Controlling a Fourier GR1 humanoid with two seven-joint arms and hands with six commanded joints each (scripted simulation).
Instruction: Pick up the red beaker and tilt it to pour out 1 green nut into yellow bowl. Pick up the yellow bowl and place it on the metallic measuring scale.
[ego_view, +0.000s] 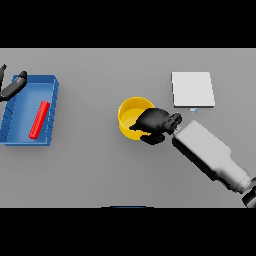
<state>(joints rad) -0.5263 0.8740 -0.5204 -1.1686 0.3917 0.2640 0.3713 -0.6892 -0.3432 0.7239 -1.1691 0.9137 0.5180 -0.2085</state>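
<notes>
The yellow bowl (130, 114) stands on the table at mid-scene. My right hand (154, 124) covers its right rim, fingers curled over the edge and thumb at the outer wall. No green nut shows inside the bowl; the hand hides part of its inside. A red beaker (39, 119) lies on its side in the blue tray (53, 90) at the left. The metallic measuring scale (193, 89), a flat pale square, sits to the upper right of the bowl. My left hand (13, 85) hovers by the tray's far left corner with relaxed fingers.
The blue tray's walls enclose the red beaker. My right forearm (210, 152) runs diagonally from the lower right toward the bowl. A gap of bare table lies between the bowl and the scale.
</notes>
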